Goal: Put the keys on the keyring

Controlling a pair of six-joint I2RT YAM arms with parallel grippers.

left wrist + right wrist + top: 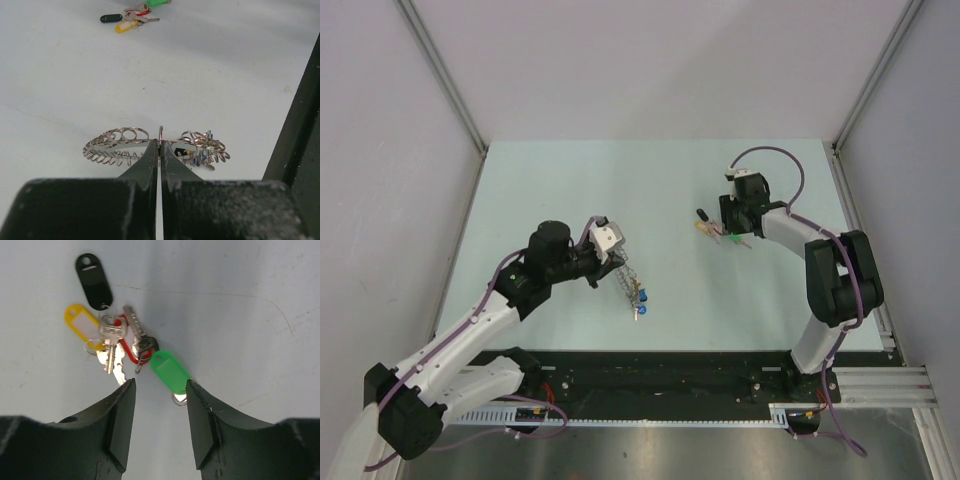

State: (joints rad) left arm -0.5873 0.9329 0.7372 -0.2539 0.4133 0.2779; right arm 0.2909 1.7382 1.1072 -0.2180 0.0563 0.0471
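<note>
Keys (pixel 112 337) lie clustered on the table (pixel 240 315): about three silver blades, four tags (pixel 93 280) in black, yellow, red and green. Right gripper (pixel 160 390) hangs parted above them. Well apart, left gripper (pixel 160 150) pinches the single keyring (pixel 125 144).

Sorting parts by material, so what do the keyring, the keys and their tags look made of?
Keyring: seemingly bare steel, silvery and glossy, bright glints on its small loops.
Keys: silvery metal, perhaps plated, with reflective heads and blades.
Tags: probably moulded plastic, in solid green, black, yellow and red, smooth with a soft sheen.
</note>
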